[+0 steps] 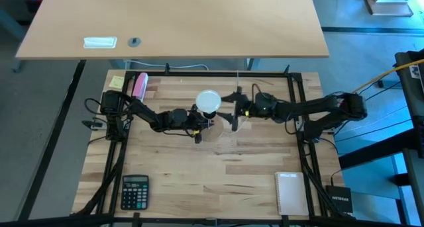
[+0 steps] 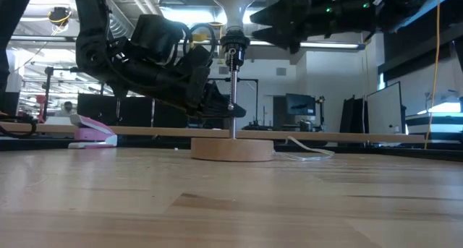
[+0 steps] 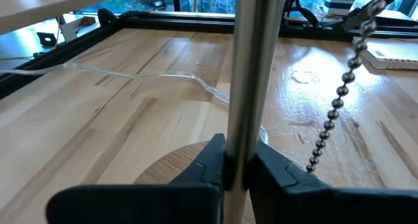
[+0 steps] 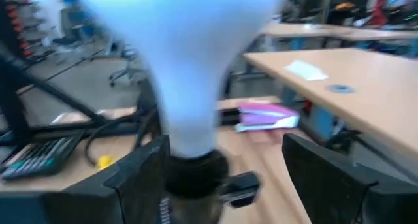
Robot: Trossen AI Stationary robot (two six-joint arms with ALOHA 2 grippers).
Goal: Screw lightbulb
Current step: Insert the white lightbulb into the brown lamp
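our left gripper (image 3: pixel 236 175) is pinched tight around the metal rod (image 3: pixel 251 80) of the lamp stand, low down on the rod and just above the round wooden base (image 2: pixel 232 148). in the left wrist view both dark fingers (image 3: pixel 202 175) press against the rod from either side, and a beaded pull chain (image 3: pixel 336 103) hangs beside it. a clear cable (image 3: pixel 130 74) trails across the tabletop (image 1: pixel 218 181) beyond.

our right gripper (image 4: pixel 215 165) is held high, level with the top of the stand, its fingers (image 4: pixel 140 172) spread wide on either side of the lightbulb (image 4: pixel 186 67) and the black socket (image 4: pixel 192 175). we see gaps between the fingers and the bulb's neck, so they do not touch it. the lightbulb stands upright with its narrow end down in the socket at the top of the rod; in the high view it shows as a white globe (image 1: pixel 209 100) near the middle of the tabletop, between the two arms.

farther out, a pink stapler (image 1: pixel 140 85) lies near the far left corner beside a yellow sticky pad (image 1: pixel 116 82). a calculator (image 1: pixel 134 191) sits at the near left, and a notebook (image 1: pixel 291 192) at the near right. beyond the tabletop stands a separate pale desk (image 1: pixel 199 22) carrying a small clear packet (image 1: pixel 100 42).
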